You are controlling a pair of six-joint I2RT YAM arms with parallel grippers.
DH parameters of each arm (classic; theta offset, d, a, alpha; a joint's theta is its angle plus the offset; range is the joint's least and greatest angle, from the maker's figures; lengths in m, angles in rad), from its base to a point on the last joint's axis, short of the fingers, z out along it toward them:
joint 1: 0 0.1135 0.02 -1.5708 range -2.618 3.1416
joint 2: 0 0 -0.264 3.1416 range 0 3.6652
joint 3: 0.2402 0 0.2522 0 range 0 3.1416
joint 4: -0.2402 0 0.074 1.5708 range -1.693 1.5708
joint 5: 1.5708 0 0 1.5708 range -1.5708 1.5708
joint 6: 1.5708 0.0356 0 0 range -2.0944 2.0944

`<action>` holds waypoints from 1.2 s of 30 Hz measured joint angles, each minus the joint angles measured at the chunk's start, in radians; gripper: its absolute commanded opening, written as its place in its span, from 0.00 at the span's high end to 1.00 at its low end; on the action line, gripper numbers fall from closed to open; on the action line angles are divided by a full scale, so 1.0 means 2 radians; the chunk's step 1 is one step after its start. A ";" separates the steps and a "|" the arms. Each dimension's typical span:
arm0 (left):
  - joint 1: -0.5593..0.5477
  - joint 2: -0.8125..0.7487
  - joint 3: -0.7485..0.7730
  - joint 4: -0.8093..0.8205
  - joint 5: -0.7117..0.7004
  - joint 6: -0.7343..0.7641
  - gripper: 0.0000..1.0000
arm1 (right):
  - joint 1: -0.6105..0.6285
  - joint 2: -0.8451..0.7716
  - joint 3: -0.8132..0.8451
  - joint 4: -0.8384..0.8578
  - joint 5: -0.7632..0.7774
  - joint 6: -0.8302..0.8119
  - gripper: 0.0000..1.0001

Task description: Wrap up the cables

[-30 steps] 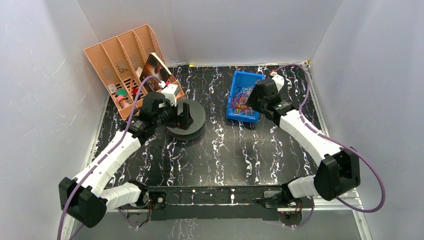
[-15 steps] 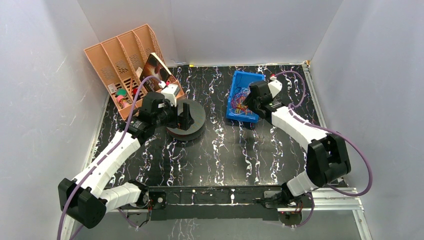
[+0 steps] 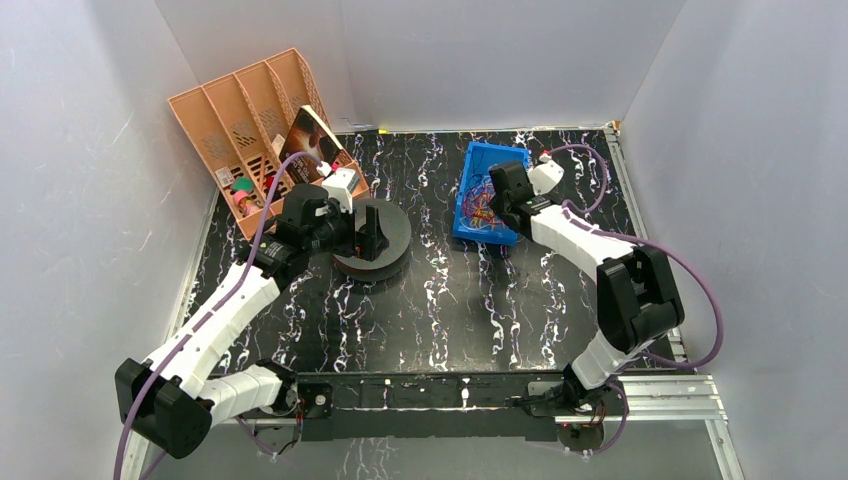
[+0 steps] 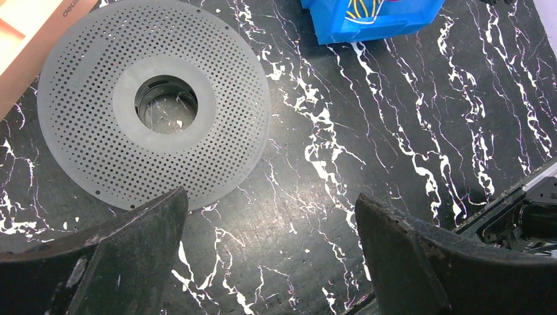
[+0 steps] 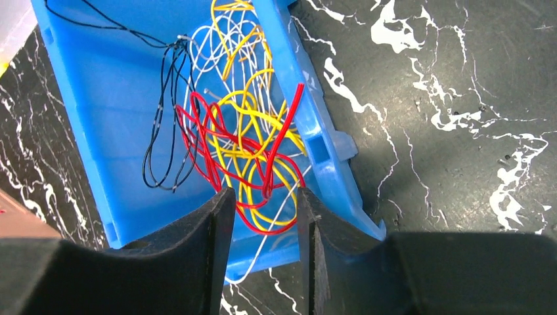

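The red cables [image 5: 289, 119] lie tangled with yellow wires in the blue bin [image 5: 98, 118], which sits at the back right of the table [image 3: 487, 160]. My right gripper [image 5: 264, 191] is low over the bin's near end, jaws a little apart, with red and yellow strands in the gap between them. It also shows in the top view [image 3: 492, 207]. The black perforated spool [image 4: 85, 79] lies flat at the left [image 3: 392, 235]. My left gripper [image 4: 270, 197] is wide open and empty, hovering just beside the spool's edge.
An orange file organizer [image 3: 240, 120] with a book [image 3: 310, 140] stands at the back left. Thin black wire [image 5: 161, 131] and white wire [image 5: 217, 52] also lie in the bin. A white strand hangs over the bin's front edge. Grey walls enclose the table.
My right arm has folded in and moved its gripper left and down into the blue bin, onto the wire tangle. The left arm and the spool have not moved.
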 measured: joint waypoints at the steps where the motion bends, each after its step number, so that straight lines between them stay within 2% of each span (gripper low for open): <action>1: 0.000 0.000 0.000 0.000 0.000 0.000 0.02 | 0.000 0.004 0.002 0.001 0.004 0.002 0.54; 5: 0.000 0.000 0.000 0.000 0.001 0.000 0.02 | 0.000 0.017 0.008 0.007 0.017 0.008 0.59; 9: 0.000 0.000 0.000 0.000 0.001 0.000 0.02 | 0.000 0.041 0.028 0.012 0.021 0.012 0.80; 14: 0.000 -0.002 0.000 0.000 0.002 0.000 0.02 | 0.000 0.051 0.032 0.022 0.020 0.011 1.00; 23: 0.000 -0.007 0.000 0.000 0.002 0.000 0.02 | 0.000 0.038 0.047 0.042 0.019 -0.020 1.00; 30: 0.000 -0.007 0.000 0.000 0.002 0.000 0.02 | 0.000 -0.051 0.059 0.056 0.018 -0.058 1.00; 36: 0.000 -0.007 0.000 0.000 0.002 0.000 0.02 | 0.000 -0.119 0.103 0.069 0.016 -0.090 1.00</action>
